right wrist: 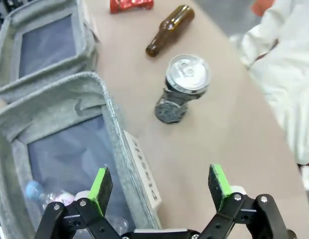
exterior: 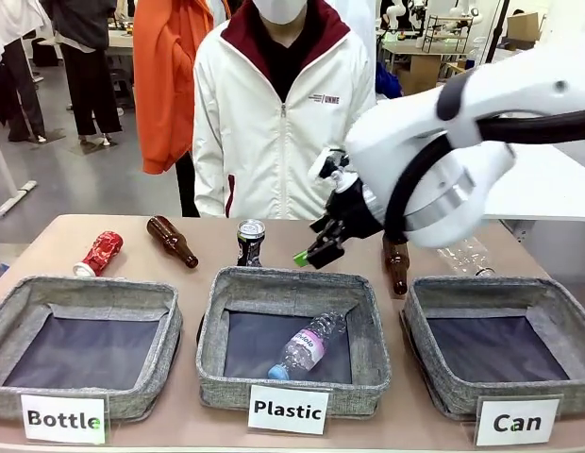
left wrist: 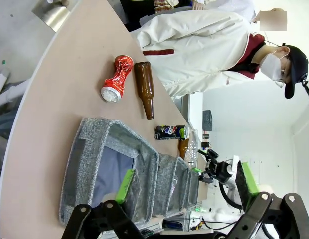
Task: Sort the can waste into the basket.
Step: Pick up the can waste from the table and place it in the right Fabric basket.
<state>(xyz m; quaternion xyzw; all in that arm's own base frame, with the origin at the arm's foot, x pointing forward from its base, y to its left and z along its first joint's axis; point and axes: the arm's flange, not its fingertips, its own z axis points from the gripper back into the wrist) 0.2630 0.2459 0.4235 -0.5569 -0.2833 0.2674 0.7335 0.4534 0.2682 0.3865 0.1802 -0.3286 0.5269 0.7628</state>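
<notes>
The right pincer (exterior: 316,253) hangs spread wide and empty just beside the black can (exterior: 250,242). That can stands upright on the table (exterior: 47,241), just behind the far rim of the Plastic basket (exterior: 292,278). The red can (exterior: 99,253) lies well apart at the table's left end, and the Can basket (exterior: 481,286) at the right has nothing in it yet. The step in hand looks to be the grasp of the black can. The fingers should go down either side of its crumpled waist, under the silver top and clear of the basket rim. They should close softly, since dented metal may slip or fold, then lift high enough to pass over the brown glass bottle (exterior: 396,264) on the way right. The left pincer (left wrist: 187,172) is likewise spread, holding nothing, near the Bottle basket (left wrist: 89,149). White cards read "Bottle" (exterior: 64,418), "Plastic" (exterior: 288,409) and "Can" (exterior: 516,422); the can's own print is too small to read.
</notes>
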